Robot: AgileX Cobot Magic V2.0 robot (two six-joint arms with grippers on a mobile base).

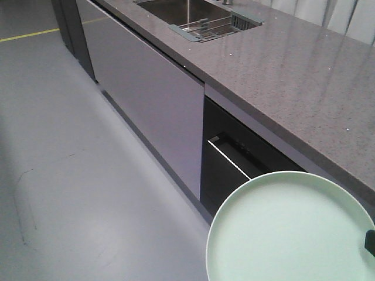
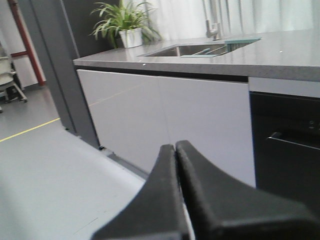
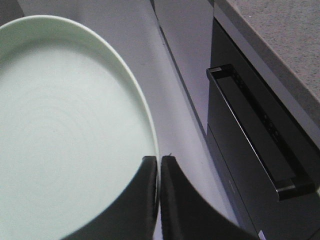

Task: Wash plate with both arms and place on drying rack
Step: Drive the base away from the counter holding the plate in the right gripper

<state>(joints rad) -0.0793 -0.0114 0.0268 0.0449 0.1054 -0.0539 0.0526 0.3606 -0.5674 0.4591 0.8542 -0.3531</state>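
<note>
The pale mint-green plate (image 1: 287,234) hangs in the air in front of the cabinets, low at the right of the front view. My right gripper (image 3: 160,161) is shut on the plate's rim (image 3: 65,125), one finger over its top face and one under it. A black bit of that gripper shows at the plate's right edge (image 1: 370,241). My left gripper (image 2: 176,147) is shut with nothing in it, out over the floor and facing the cabinet fronts. The drying rack (image 1: 208,29) of steel rods lies across the sink's right end, far up the counter; the left wrist view shows the drying rack (image 2: 220,48) too.
A long speckled grey countertop (image 1: 293,76) runs along the right, with the sink (image 1: 176,9) and faucet (image 2: 214,25) at its far end. Below it are pale cabinet fronts (image 1: 146,88) and a dark appliance door with a bar handle (image 3: 260,135). A potted plant (image 2: 125,22) stands beyond the sink. Grey floor (image 1: 70,175) lies to the left.
</note>
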